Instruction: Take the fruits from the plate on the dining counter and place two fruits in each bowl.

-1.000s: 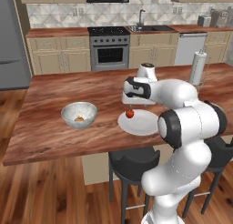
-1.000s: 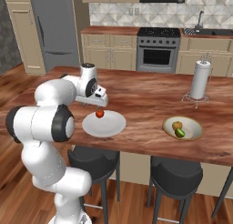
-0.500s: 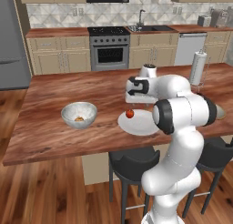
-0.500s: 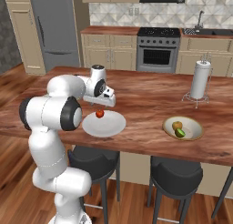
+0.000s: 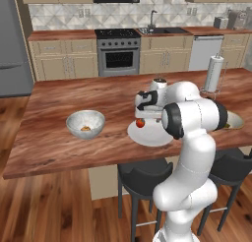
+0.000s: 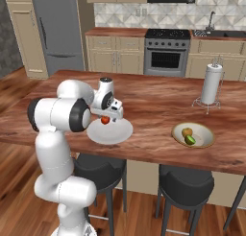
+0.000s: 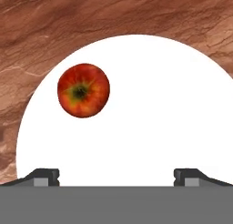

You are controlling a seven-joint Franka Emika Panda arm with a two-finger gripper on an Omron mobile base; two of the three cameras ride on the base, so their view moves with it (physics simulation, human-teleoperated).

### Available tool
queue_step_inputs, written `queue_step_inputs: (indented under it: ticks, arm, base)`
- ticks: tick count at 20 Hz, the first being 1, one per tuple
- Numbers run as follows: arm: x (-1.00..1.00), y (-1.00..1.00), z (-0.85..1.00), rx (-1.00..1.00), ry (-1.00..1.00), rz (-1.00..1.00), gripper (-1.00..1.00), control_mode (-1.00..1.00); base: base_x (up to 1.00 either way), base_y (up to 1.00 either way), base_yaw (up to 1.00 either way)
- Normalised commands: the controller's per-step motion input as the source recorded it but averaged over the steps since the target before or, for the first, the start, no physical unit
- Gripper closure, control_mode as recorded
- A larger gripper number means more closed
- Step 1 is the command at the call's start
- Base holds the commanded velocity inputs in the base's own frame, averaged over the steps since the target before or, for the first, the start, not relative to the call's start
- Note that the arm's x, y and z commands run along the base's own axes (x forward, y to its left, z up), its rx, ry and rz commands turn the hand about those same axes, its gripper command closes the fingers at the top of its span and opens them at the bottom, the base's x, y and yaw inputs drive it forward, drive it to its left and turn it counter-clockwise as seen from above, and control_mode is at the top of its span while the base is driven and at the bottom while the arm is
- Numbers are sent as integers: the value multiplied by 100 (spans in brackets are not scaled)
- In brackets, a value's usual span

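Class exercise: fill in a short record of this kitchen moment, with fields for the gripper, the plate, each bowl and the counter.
gripper: open, above the plate, holding nothing
plate: white, holds one red fruit near its edge
grey bowl: left of the plate, one orange fruit inside
beige bowl: right of the plate, holds a yellow-green fruit and a green fruit
counter: reddish-brown wood, carries plate, both bowls and a paper towel stand
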Motion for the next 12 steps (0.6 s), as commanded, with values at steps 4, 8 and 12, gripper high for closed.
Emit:
queue_step_inputs:
  ticks: [4,8,12]
  arm:
    - [28,10,-13,0,0,0,-100,-100]
    - [19,8,0,0,0,0,-100,-100]
    - [14,1,-1,0,0,0,-100,-100]
  base:
    - [0,0,0]
    - [0,0,0]
    - [0,0,0]
